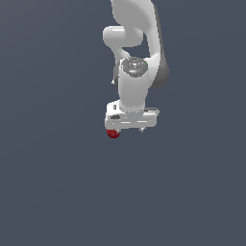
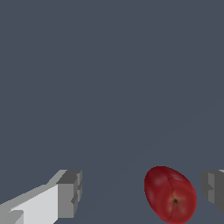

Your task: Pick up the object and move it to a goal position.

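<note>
Gripper (image 2: 142, 194): white, grey pads, fingers spread wide, nothing pinched. One finger (image 2: 65, 194) at 7 o'clock in the wrist view, the other at 4 o'clock, cut by the frame edge.
Apple (image 2: 170, 194): dark red, glossy, dimpled stem end facing the camera; between the fingers, near the 4 o'clock one, apart from both.
Exterior view: gripper (image 1: 129, 129) pointing down; apple (image 1: 113, 133) at its 7 o'clock corner, partly hidden.
Surface (image 1: 57, 192): plain dark grey-blue.

Glossy white arm (image 1: 133, 57), pincer (image 2: 140, 192) pads – grey
</note>
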Controlling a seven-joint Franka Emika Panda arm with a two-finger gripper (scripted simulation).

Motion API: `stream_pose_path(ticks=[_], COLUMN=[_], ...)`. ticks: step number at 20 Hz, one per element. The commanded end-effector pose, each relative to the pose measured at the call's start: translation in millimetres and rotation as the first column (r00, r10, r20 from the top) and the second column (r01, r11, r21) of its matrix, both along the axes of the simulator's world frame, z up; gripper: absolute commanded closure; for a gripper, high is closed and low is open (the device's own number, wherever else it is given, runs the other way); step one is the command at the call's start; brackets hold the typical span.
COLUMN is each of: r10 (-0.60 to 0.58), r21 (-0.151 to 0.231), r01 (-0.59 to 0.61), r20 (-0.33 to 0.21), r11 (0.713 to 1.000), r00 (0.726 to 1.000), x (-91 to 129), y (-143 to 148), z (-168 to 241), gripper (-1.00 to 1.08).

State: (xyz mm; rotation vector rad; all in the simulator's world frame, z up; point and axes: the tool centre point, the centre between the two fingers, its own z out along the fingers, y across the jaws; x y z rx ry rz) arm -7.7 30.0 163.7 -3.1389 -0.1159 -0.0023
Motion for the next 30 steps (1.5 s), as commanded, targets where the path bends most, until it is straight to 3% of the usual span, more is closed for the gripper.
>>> stream_pose_path(ticks=[1,9,18,30], r10=[0.0,-0.054,-0.071,-0.217], r21=[0.0,0.016,0.016,0.007], r01=[0.0,0.054,0.071,0.217], r20=[0.0,0.002,0.002,-0.001], r11=[1.0,0.998,0.997,0.976], r00=[1.0,0.999,0.997,0.976], x=[0.0,-0.4,-4.1,-49.5], y=[0.0,-21.3,-26.3,-61.1], z=[0.0,6.9,3.1,-42.1], gripper=[-0.92,-0.92,-0.92,-0.92])
